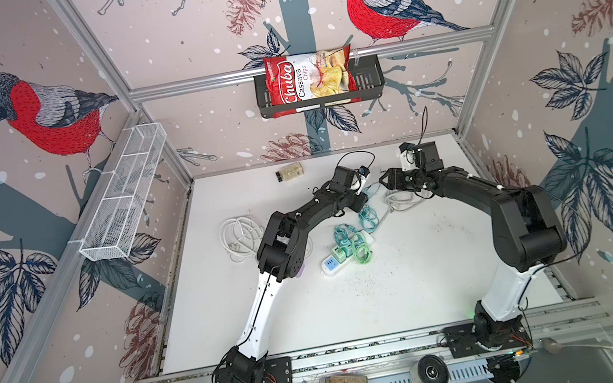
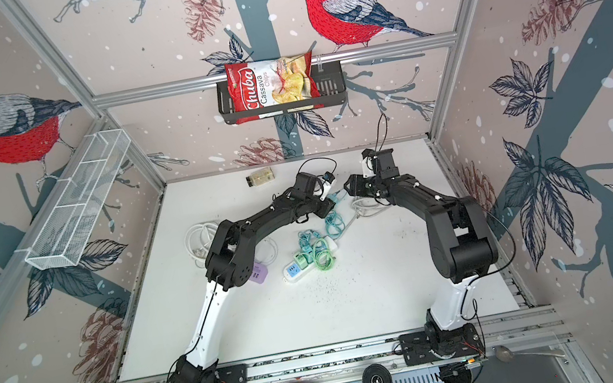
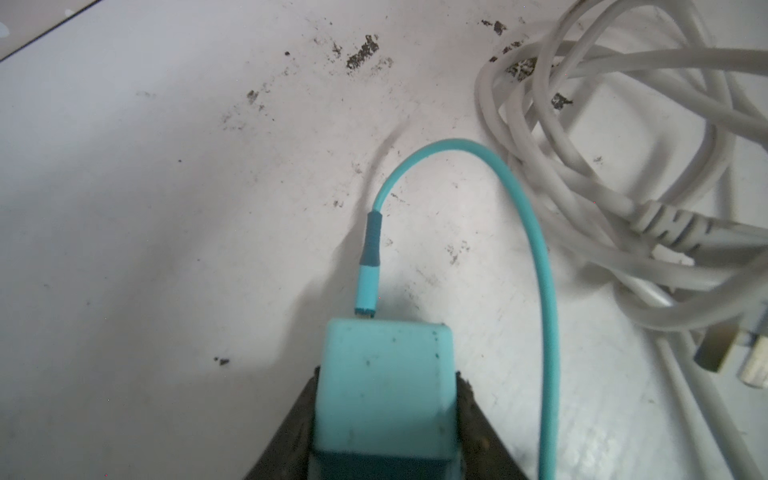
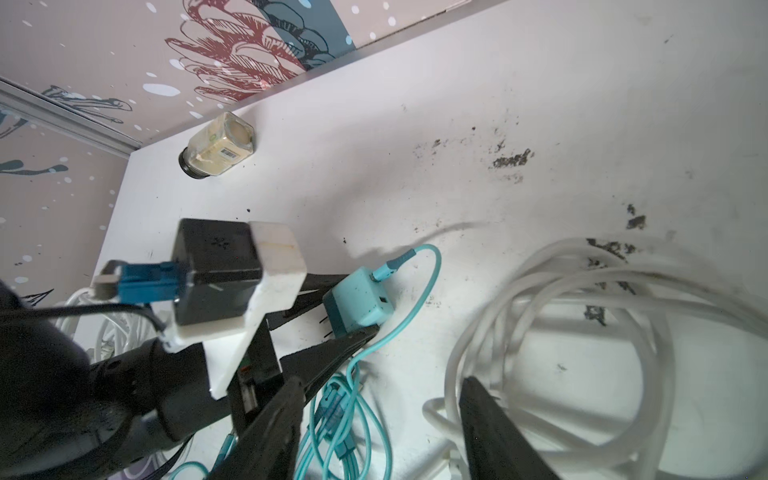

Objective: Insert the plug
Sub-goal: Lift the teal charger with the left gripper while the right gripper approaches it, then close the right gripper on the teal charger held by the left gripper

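Leftmost, a white mesh basket (image 1: 124, 193) is fixed to the side wall, and a coiled white cable (image 1: 238, 233) is laid on the worktop (image 1: 418, 287) beside the left arm. A purple adapter (image 2: 257, 273) is partly hidden under that arm's elbow. Further along, by the back edge, a small jar (image 1: 289, 172) is laid on its side. A barcode label is carried on it, but its writing is too small to be read. On the back wall above, a red bag (image 1: 309, 80) printed "Chuba Cassava Chips" is stood in a black wire basket (image 1: 369, 83).

Near the middle of the worktop a white power strip (image 1: 334, 266) is laid, with a green adapter (image 1: 342, 253) seated in it and a tangle of green and teal cables (image 1: 345, 234) draped over it. Beyond the strip, toward the back and between the two arms, the teal plug (image 3: 382, 374) is clamped by the left fingers (image 3: 293, 440), one pressed against each side of its cube body. A thin teal lead (image 3: 540, 257) is plugged into its face and curved back round.

Just to the right, the right fingers (image 4: 494, 432) are held apart with nothing between them, over a second loose coil of white cable (image 4: 582, 311).
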Controlling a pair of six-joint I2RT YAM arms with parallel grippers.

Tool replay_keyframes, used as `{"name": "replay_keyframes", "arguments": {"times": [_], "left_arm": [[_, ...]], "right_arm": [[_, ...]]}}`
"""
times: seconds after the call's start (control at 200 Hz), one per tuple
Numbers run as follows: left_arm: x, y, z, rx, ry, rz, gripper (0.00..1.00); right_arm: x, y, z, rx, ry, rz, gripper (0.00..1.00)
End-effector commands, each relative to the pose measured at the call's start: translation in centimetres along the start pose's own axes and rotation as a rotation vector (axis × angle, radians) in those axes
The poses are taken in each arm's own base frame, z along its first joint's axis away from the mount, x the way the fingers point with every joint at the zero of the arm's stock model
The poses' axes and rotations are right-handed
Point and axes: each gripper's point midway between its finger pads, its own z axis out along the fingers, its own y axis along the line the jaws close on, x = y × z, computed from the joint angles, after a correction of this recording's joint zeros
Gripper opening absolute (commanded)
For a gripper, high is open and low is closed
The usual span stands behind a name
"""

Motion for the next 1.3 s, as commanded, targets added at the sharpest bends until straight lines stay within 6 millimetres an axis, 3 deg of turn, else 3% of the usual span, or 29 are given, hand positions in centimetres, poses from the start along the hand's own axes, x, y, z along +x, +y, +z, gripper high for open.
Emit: {"name": "replay_keyframes", "arguments": {"times": [0.0,0.205,0.315,0.38,0.65,0.84,1.296], "left_arm": [[-1.1,0.2,-1.4,-0.029,-0.017,-0.011,0.15],[-7.5,-1.0,-7.9,-0.01,-0.288,0.007,0.14],[-9.8,-2.4,-11.3,0.032,-0.42,0.033,0.14],[-10.3,-3.3,-12.3,0.07,-0.45,0.048,0.14],[-10.8,-7.0,-17.4,0.223,-0.653,0.1,0.15],[-10.0,-8.6,-19.4,0.26,-0.761,0.155,0.15],[-8.6,-10.0,-21.7,0.28,-0.934,0.237,0.17]], "right_arm": [[-1.2,0.1,-1.4,0.006,-0.051,0.003,0.62],[-2.9,0.1,-4.6,0.006,-0.131,0.038,0.63],[-3.7,1.1,-6.4,-0.027,-0.151,0.035,0.63],[-3.9,1.8,-7.3,-0.037,-0.15,0.025,0.63],[-4.9,5.2,-11.2,-0.138,-0.164,0.008,0.65],[-5.0,6.1,-12.9,-0.148,-0.179,-0.012,0.66],[-2.9,7.8,-12.3,-0.174,-0.09,-0.048,0.67]]}}
